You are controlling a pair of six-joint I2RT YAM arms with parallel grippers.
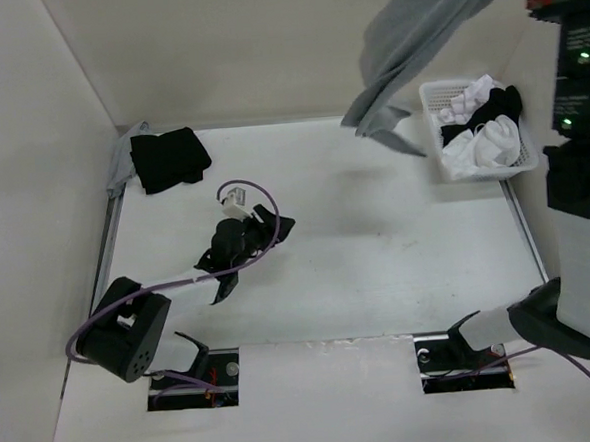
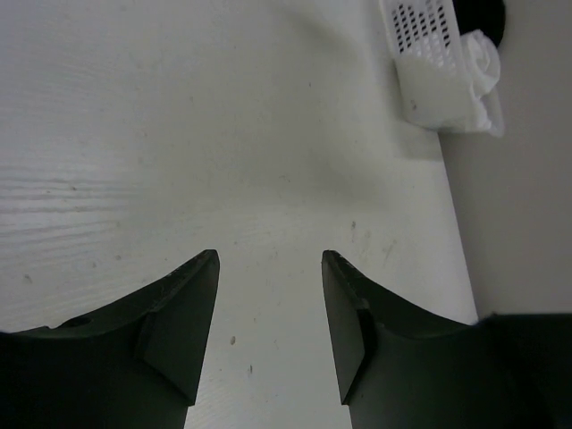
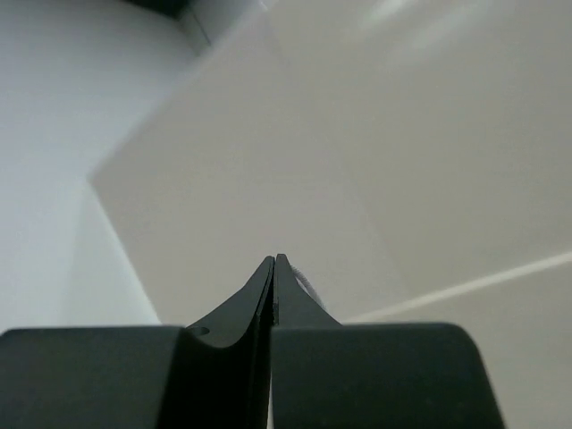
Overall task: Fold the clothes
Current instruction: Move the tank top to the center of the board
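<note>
Above the basket (image 1: 428, 98), our right tool (image 3: 274, 261) pinches the top (image 1: 414, 33); we should lay it flat by the spread left tool (image 2: 270, 268).

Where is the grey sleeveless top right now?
Top view, far right: the light-grey soft knit top hangs in mid-air beside the white plastic basket.

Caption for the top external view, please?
Grey top hangs aloft near the basket; open left gripper over the table.
</note>
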